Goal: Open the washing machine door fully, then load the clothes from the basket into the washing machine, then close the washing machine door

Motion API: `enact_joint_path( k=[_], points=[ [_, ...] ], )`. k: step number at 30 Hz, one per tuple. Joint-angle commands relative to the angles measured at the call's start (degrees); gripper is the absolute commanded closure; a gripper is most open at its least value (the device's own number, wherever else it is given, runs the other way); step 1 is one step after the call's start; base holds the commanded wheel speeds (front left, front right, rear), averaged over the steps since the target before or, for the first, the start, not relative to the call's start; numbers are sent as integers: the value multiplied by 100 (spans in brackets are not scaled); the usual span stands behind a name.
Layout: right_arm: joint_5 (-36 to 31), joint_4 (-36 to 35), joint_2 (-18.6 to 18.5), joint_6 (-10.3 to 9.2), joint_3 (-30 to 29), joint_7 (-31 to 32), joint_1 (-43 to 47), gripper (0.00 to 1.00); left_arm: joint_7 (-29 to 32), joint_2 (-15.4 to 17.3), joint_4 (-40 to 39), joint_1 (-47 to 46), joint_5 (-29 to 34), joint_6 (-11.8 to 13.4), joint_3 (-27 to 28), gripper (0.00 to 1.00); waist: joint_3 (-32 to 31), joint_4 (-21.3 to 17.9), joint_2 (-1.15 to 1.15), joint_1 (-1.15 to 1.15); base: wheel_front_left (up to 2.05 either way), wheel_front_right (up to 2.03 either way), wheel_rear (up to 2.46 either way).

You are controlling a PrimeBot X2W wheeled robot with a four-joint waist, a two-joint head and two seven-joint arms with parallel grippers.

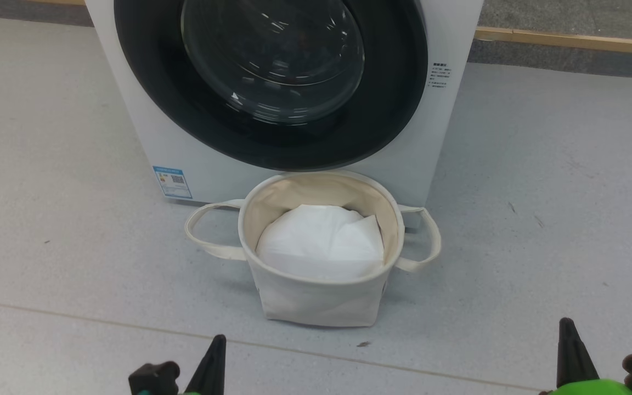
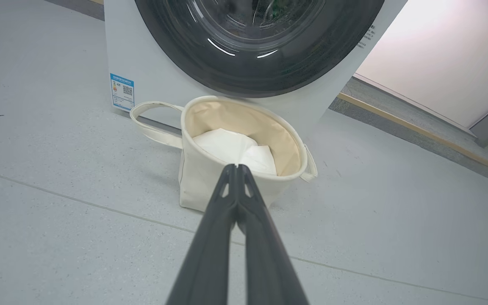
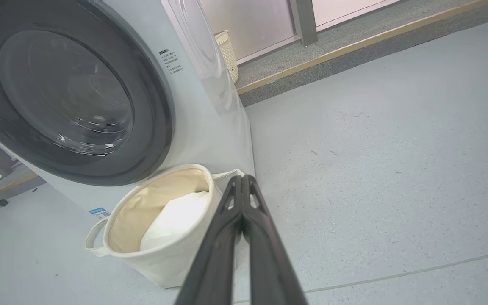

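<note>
The white washing machine (image 1: pixel 184 159) stands ahead with its round black-rimmed door (image 1: pixel 272 82) shut against its front. Right below the door sits the off-white fabric basket (image 1: pixel 321 299) on the floor. Inside it lie the white clothes, in plain view. My left gripper (image 1: pixel 218 340) is at the bottom left, short of the basket, shut with nothing in it. My right gripper (image 1: pixel 567 323) is at the bottom right, also shut and holding nothing. The wrist views show each pair of fingers (image 2: pixel 235 169) (image 3: pixel 242 180) pressed together, pointing toward the basket.
Grey floor (image 1: pixel 541 219) stretches around the machine with a seam line running across near me. A low step with a wooden edge strip (image 1: pixel 568 39) runs behind the machine at right. A pale woven bin (image 3: pixel 228 51) stands behind the machine's side.
</note>
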Motion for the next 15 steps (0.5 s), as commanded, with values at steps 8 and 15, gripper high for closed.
enact_joint_path(
  k=[8, 15],
  points=[
    [596, -185, -19, -1, -5, 154, -261, 100, 156, 16, -313, -227, -592, -67, 239, 100, 8, -29, 0, -1, 0, 0, 0],
    [1029, -185, -23, -2, -7, 272, -314, 100, 274, 20, -394, -220, -1029, -100, 369, 100, 15, -52, 0, -1, 0, 0, 0]
  ],
)
